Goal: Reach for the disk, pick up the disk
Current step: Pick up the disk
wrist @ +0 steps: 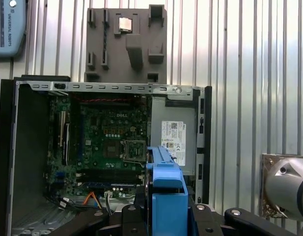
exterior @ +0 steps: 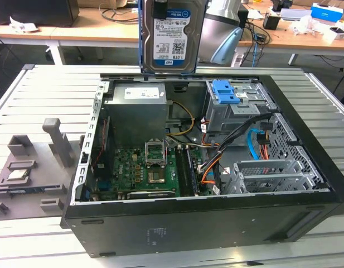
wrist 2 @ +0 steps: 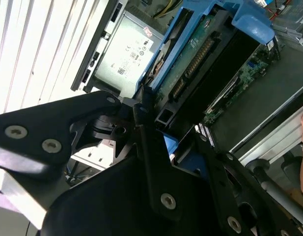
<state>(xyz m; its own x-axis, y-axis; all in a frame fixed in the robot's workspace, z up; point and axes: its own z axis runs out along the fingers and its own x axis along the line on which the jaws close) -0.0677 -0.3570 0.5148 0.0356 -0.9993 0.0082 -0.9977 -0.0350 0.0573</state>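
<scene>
The disk (exterior: 172, 36), a silver hard drive with a white-and-blue label and blue side rails, hangs upright high above the back wall of the open computer case (exterior: 205, 223). My gripper (wrist: 167, 216) is shut on it. In the first wrist view the disk (wrist: 166, 191) shows edge-on as a blue rail between the black fingers (wrist: 134, 216). The second wrist view shows the disk's (wrist 2: 200, 54) green circuit-board underside and blue rails running out from my gripper (wrist 2: 163, 137), with the case interior beneath.
Inside the case lie the motherboard (exterior: 144, 167), a grey power supply (exterior: 135, 106), and a metal drive cage with a blue latch piece (exterior: 224, 92). A grey fixture holding a small square chip (exterior: 18, 173) sits on the slatted table at the exterior view's left.
</scene>
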